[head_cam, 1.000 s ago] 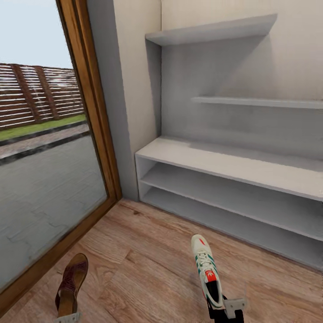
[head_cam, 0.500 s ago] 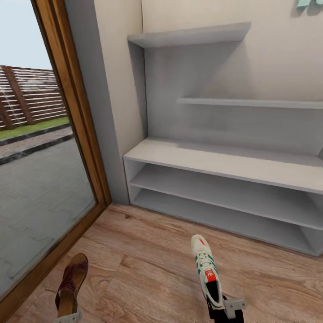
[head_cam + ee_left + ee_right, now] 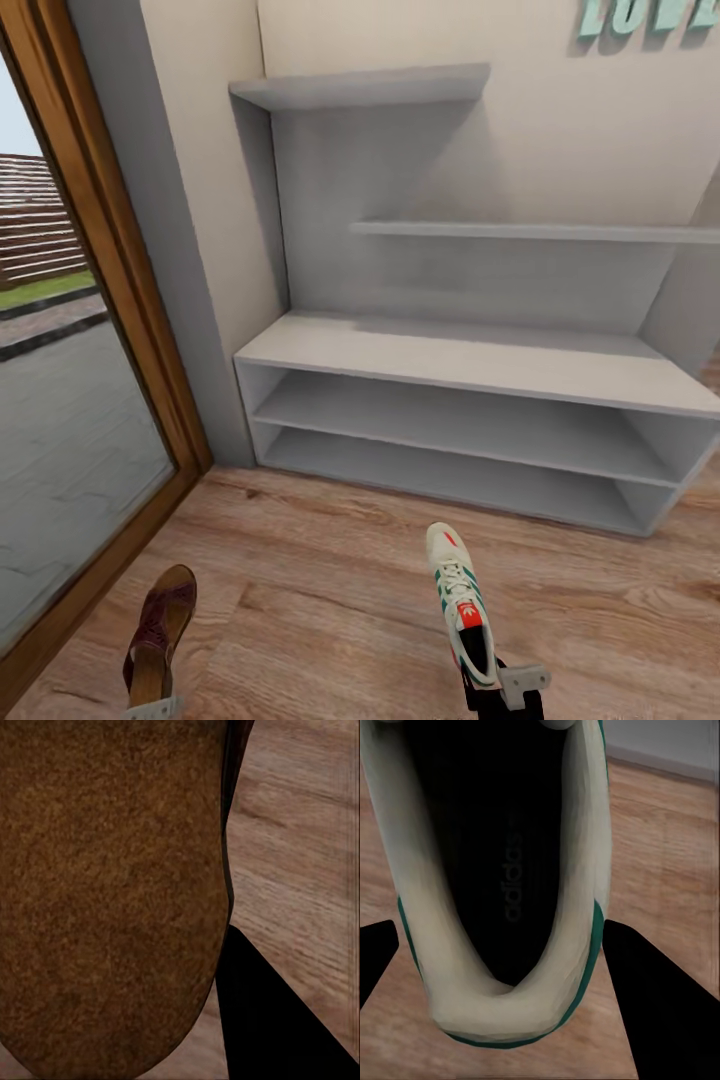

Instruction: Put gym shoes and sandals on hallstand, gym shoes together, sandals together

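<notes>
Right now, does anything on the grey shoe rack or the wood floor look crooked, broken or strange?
Nothing stands out. The pale grey shoe rack stands square against the wall, with bare shelves. The white trainer with green stripes and the brown sandal are off the wood-plank floor, each held at its heel end.

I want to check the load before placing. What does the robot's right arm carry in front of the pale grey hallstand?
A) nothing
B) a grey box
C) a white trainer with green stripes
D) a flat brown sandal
C: in the head view the white trainer with green stripes and a red-orange tongue patch sticks forward from the right gripper, and the right wrist view looks into its dark opening. The flat brown sandal is on the left side.
</notes>
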Available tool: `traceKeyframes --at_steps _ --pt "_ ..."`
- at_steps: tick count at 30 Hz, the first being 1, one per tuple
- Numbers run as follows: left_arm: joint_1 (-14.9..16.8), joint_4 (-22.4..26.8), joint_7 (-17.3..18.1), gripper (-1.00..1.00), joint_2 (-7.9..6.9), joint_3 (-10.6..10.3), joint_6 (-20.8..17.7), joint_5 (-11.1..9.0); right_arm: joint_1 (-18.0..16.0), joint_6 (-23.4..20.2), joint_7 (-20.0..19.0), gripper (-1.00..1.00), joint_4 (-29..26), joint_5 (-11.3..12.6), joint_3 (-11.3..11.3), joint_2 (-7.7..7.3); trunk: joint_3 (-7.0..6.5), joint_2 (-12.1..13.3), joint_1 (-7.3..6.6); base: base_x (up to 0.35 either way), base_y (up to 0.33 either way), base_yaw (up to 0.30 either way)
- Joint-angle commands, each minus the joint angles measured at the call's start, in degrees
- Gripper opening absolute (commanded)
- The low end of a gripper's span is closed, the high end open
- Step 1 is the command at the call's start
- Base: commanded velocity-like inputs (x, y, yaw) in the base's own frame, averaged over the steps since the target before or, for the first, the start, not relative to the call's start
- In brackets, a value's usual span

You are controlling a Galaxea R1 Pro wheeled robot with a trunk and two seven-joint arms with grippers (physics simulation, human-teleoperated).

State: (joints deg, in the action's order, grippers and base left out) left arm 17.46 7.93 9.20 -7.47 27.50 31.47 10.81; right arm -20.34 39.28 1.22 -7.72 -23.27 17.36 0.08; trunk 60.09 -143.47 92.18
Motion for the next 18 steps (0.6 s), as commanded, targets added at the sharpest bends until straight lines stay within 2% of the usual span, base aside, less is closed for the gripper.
traceKeyframes --at_steps 1,18 --pt "0.03 -0.02 0.21 -1.0 0.0 0.54 0.17 0.61 -0.05 0.18 0.05 -1.0 0.07 -0.55 0.41 0.01 0.01 -0.02 -0.01 0.0 0.0 -0.25" --pt "0.03 -0.02 0.2 -1.0 -0.07 0.59 0.17 0.61 -0.05 0.18 0.01 -1.0 0.07 -0.53 0.42 0.01 -0.56 -0.02 -0.01 0.0 0.0 -0.25"
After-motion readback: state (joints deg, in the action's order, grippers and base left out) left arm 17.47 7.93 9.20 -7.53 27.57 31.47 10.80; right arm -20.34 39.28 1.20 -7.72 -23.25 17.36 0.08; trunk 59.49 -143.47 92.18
